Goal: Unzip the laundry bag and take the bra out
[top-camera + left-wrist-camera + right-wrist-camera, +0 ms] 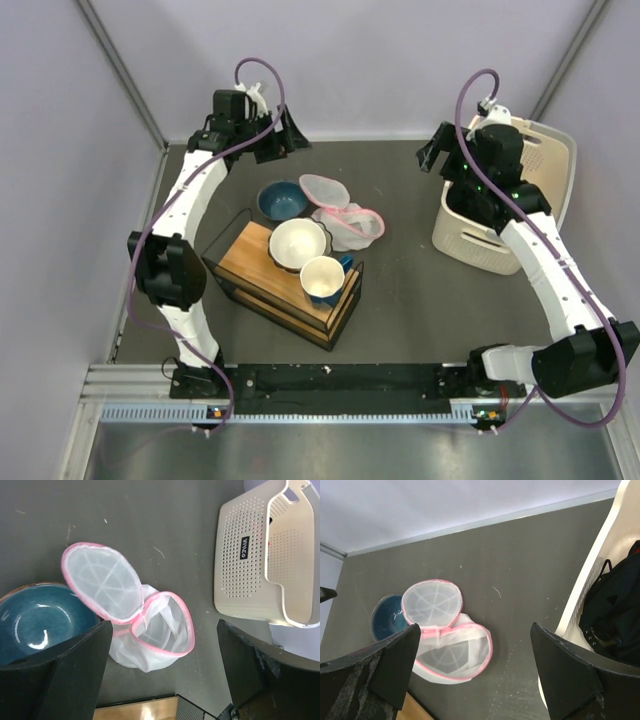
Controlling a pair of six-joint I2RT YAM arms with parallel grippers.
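In the top external view you are looking at the laundry bag [345,222] lying on the bench [410,290], well apart from the cream basket [478,245] on the right-arm side. Its pink-trimmed lid is flipped back. A blue bowl [281,200] is sitting just past the bag, farther again from the basket. The left pincer [285,135] is hanging well away from the basket, beyond the bag, with its jaws spread and gripping nothing. The right pincer [437,150] is hovering just beside the basket's rim, also spread and empty.

In the left wrist view you are seeing the bag gaping wide. The zipper is run round and the lid is lying flat, hinged to the body on the side away from the basket. Only white mesh is showing inside, with no dark fabric.

In the right wrist view the bag is again showing pale and hollow. Inside the basket a dark bundle is lying against the wall, black with a sliver of red at the frame's edge. That is probably the bra [615,610], though it is cut off and too crumpled for you to be sure.

Judging from this, you are looking at a task that is essentially finished, with the unzipping done and the garment out of the bag. If that bundle is the bra, nothing is remaining to do.
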